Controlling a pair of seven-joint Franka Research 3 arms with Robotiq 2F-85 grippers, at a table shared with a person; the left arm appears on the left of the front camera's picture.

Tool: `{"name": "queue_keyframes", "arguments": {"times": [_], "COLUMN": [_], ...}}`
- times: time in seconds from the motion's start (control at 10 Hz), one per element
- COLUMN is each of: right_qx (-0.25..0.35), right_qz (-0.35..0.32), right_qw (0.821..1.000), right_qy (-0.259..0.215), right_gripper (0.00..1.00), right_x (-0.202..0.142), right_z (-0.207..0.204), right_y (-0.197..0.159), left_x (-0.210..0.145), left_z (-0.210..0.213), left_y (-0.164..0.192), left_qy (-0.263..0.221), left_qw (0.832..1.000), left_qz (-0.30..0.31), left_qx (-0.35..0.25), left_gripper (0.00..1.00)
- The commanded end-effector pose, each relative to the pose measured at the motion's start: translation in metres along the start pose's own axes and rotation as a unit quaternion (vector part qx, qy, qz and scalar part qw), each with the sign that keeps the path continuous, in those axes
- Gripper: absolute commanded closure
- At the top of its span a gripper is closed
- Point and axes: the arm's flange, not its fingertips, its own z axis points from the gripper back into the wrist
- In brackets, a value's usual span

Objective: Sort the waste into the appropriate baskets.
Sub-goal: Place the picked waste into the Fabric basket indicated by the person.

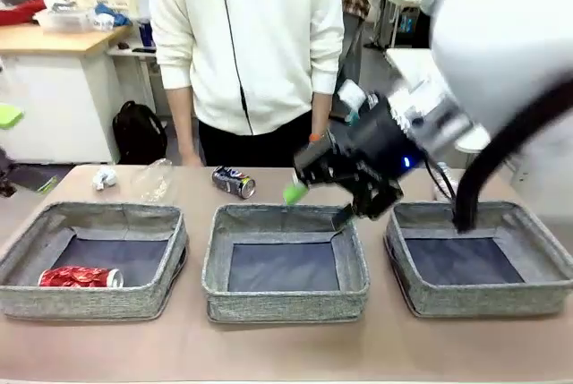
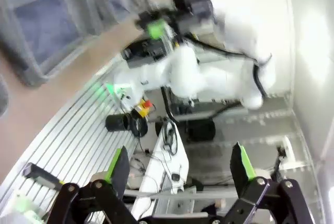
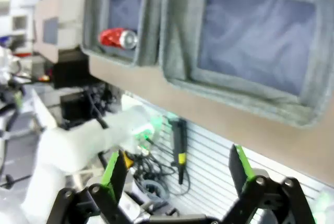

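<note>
1. The right gripper (image 1: 320,203) has its fingers (image 3: 114,169) spread wide, and nothing is held between them.
2. In the front view this gripper hangs at the far right corner of the middle basket (image 1: 282,293). One green pad (image 1: 294,192) sits over the far rim. Whether the lower finger touches the fabric cannot be told.
3. The left gripper (image 2: 180,169) is likewise wide apart and empty, its green-padded fingers (image 2: 119,167) well clear of the table.
4. The left basket (image 1: 89,214) holds the dented red soda can (image 1: 79,277), which lies on its side near the front left of the dark floor.
5. The middle basket shows a bare dark floor.
6. The right basket (image 1: 483,299) shows a bare floor too, with a black part of the right arm crossing its far rim.
7. On the table beyond the left and middle baskets lie three things:
   - the white paper wad (image 1: 105,178)
   - just beside it, the clear plastic bag (image 1: 154,180)
   - farther right, the dark blue soda can (image 1: 235,182), on its side
8. A person (image 1: 246,44) in a white top stands at the far edge.
</note>
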Motion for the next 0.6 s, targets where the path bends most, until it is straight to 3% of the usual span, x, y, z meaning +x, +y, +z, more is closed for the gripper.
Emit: {"name": "queue_keyframes", "arguments": {"times": [0.0, 0.1, 0.2, 0.5], "right_qx": [0.004, 0.004, 0.003, 0.130], "right_qz": [0.028, 0.028, 0.013, -0.048], "right_qw": [1.000, 1.000, 1.000, 0.989], "right_qy": [0.008, 0.008, 0.000, -0.039], "right_gripper": [0.00, 0.00, 0.00, 0.00], "right_x": [0.034, 0.034, 0.005, 0.013], "right_z": [-0.004, -0.004, 0.001, 0.063], "right_y": [0.059, 0.059, 0.019, -0.043], "left_x": [0.000, 0.000, -0.001, 0.004], "left_z": [-0.013, -0.013, 0.002, -0.008], "left_y": [-0.010, -0.010, 0.001, 0.011], "left_qy": [0.023, 0.023, -0.003, -0.030], "left_qw": [0.999, 0.999, 1.000, 0.999], "left_qz": [-0.021, -0.021, 0.002, 0.020], "left_qx": [-0.018, -0.018, 0.003, -0.016], "left_gripper": [0.00, 0.00, 0.00, 0.00]}}
